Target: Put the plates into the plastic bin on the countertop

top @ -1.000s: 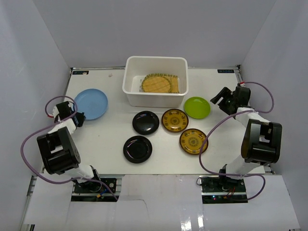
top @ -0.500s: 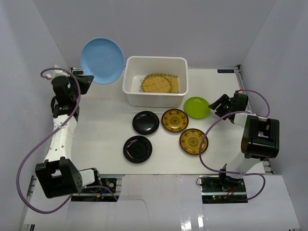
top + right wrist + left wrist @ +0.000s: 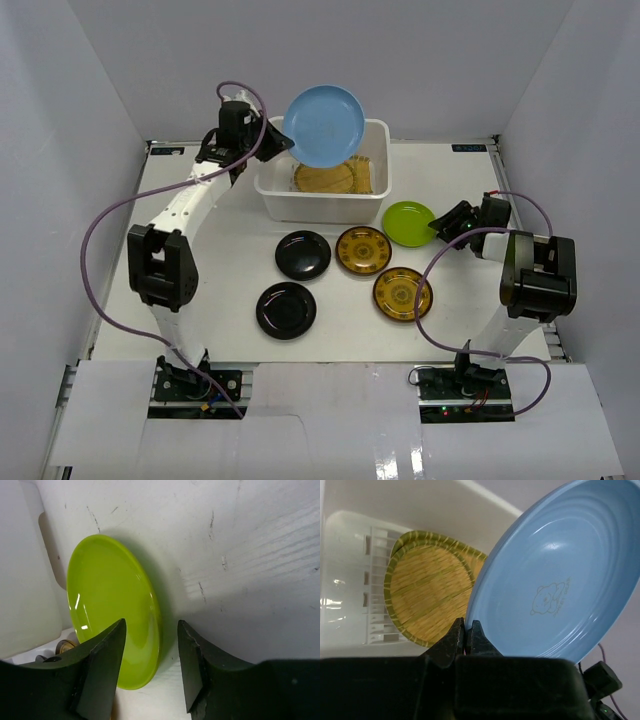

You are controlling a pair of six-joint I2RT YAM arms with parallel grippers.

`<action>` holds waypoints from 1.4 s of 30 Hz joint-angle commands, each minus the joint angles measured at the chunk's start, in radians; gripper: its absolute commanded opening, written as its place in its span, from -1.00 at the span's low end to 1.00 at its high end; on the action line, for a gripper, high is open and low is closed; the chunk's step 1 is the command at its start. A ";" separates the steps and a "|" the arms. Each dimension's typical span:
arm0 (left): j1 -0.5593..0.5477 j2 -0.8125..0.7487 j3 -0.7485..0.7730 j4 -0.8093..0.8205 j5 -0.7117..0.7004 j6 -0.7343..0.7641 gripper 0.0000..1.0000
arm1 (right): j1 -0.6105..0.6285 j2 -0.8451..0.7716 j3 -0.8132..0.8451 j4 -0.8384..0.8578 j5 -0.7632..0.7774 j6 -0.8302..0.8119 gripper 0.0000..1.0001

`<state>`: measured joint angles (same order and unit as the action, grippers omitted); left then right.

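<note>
My left gripper (image 3: 278, 142) is shut on the rim of the light blue plate (image 3: 324, 125) and holds it tilted above the white plastic bin (image 3: 272, 186). The left wrist view shows the blue plate (image 3: 555, 580) over a woven straw-coloured plate (image 3: 427, 592) lying in the bin. My right gripper (image 3: 442, 226) is open, its jaws either side of the lime green plate's (image 3: 409, 222) right rim; in the right wrist view the green plate (image 3: 112, 610) lies on the countertop (image 3: 240, 555). Two black plates (image 3: 303, 255) (image 3: 286, 310) and two yellow-brown patterned plates (image 3: 363, 250) (image 3: 402, 293) lie on the countertop.
White walls enclose the countertop (image 3: 200, 270) on three sides. A purple cable (image 3: 105, 215) trails from the left arm, another loops (image 3: 440, 290) by the right arm near the patterned plates. The bin stands at the back centre.
My left arm has swung the blue plate from the back left corner rightward to above the bin. My right gripper has moved slightly closer onto the green plate's rim.
</note>
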<state>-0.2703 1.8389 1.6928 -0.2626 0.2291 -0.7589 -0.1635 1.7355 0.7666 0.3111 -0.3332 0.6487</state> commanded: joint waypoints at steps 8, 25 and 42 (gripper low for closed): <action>-0.032 0.201 0.246 -0.199 0.003 0.066 -1.00 | -0.004 0.052 0.000 0.057 -0.021 0.022 -0.14; -0.032 0.342 0.360 -0.273 0.035 0.101 -0.75 | -0.050 -0.258 -0.010 0.033 0.108 0.055 -0.84; -0.032 0.378 0.398 -0.270 0.081 0.087 -0.25 | 0.151 -0.372 0.342 -0.112 0.126 -0.004 -0.84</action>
<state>-0.2974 2.2223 2.0487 -0.5468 0.2779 -0.6605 -0.0700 1.3376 1.0241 0.2058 -0.2352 0.6666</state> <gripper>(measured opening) 0.354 0.087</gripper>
